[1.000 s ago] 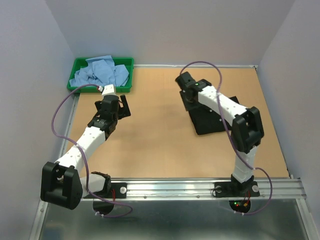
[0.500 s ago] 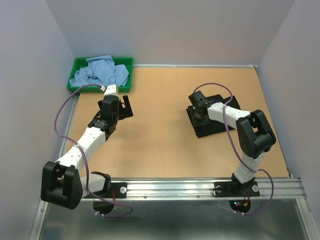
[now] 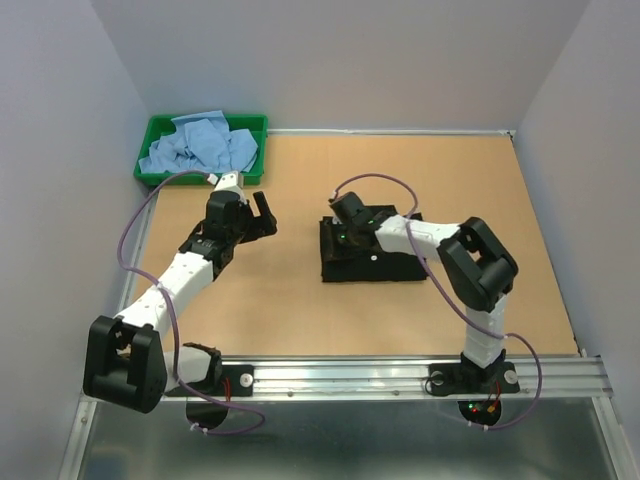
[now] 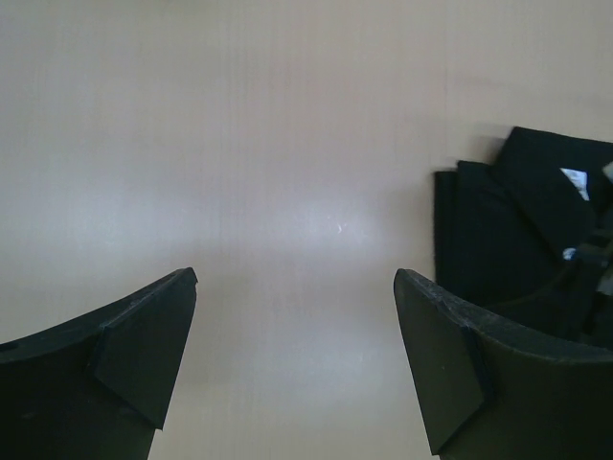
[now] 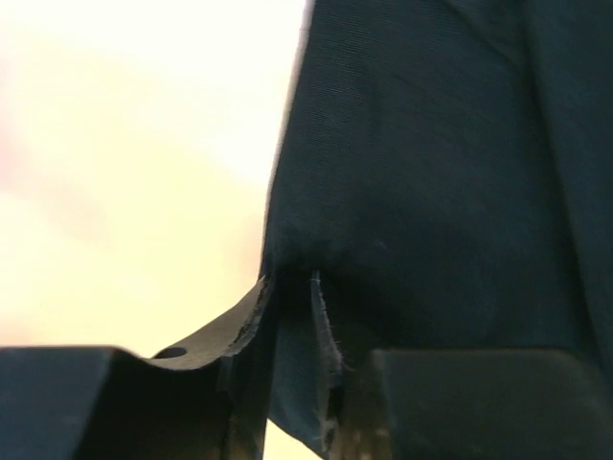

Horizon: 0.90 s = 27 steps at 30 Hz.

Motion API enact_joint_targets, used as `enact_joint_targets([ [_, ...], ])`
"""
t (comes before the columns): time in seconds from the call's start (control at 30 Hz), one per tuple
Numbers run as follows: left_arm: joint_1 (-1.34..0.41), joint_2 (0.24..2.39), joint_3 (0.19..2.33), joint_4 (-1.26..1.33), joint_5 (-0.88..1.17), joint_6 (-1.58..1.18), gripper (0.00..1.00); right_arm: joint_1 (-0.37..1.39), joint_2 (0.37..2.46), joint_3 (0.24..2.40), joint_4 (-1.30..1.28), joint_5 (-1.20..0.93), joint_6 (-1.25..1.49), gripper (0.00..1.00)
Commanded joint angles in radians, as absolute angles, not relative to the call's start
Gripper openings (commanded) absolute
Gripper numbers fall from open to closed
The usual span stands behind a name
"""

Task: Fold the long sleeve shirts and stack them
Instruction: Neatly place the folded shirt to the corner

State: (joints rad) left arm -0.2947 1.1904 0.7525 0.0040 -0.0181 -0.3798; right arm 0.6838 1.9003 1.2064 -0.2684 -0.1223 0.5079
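Observation:
The black long sleeve shirt [image 3: 378, 264] lies folded on the brown table, just right of centre. My right gripper [image 3: 346, 224] is at the shirt's left end, shut on a pinched fold of the black cloth [image 5: 431, 172]; the fold shows between the fingers at the right gripper [image 5: 287, 321]. Light blue shirts [image 3: 200, 146] sit crumpled in the green tray [image 3: 152, 128] at the back left. My left gripper [image 3: 262, 218] hangs open over bare table, left of the black shirt [image 4: 517, 225]. Nothing is between the jaws of the left gripper [image 4: 295, 280].
White walls close off the left, back and right of the table. The metal rail [image 3: 350, 375] with both arm bases runs along the near edge. Purple cables loop off both arms.
My right gripper has closed on the black shirt and pulled it left toward the table's centre. The left gripper has shifted slightly right, still open.

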Motion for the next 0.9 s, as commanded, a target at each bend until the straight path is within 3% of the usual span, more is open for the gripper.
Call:
enact_joint_targets([
  [0.0, -0.304, 1.206, 0.772, 0.029, 0.04, -0.456, 0.95, 0.775, 2.006, 1.345, -0.245, -0.199, 0.584, 0.29],
  [0.2, -0.367, 1.239, 0.773, 0.028, 0.038, -0.523, 0.94, 0.749, 1.829, 1.364, -0.258, -0.049, 0.52, 0.52],
  [0.6, -0.541, 1.483, 0.853, 0.026, -0.023, -0.647, 0.91, 0.358, 1.445, 0.944, -0.258, -0.158, 0.518, 0.52],
  [0.8, -0.581, 1.595, 0.879, 0.028, -0.058, -0.686, 0.77, 0.278, 1.373, 0.844, -0.252, -0.213, 0.515, 0.52],
  [0.87, -0.586, 1.624, 0.876, 0.028, -0.061, -0.695, 0.68, 0.272, 1.367, 0.809, -0.244, -0.224, 0.532, 0.52],
])
